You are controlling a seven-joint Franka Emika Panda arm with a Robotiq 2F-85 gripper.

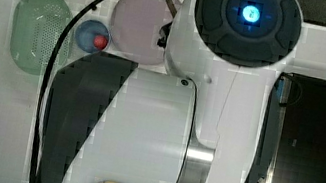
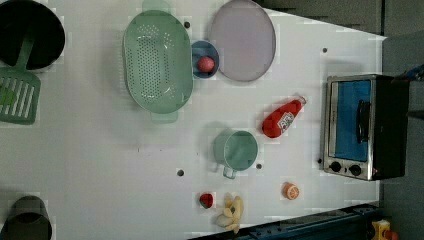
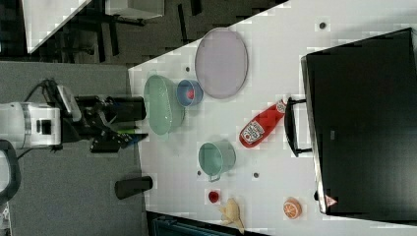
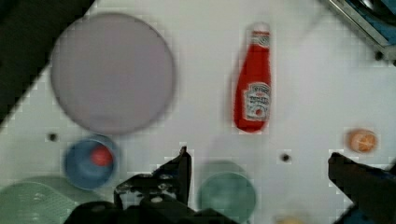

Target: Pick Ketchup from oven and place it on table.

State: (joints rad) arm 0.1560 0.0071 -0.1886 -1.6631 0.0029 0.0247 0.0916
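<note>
While lying flat on the table (image 2: 125, 165), ketchup (image 2: 281, 119) points its cap seemingly toward the oven (image 2: 362, 126) at the left view's right, long axis slightly slanted, gripper (image 4: 259, 163) spread wide, holding nothing.

The red ketchup bottle (image 2: 283, 119) with white label and cap is seen lying on its side on the white surface (image 2: 100, 165), cap toward the oven (image 2: 364, 127), whose bluish glass door is shut.
</note>
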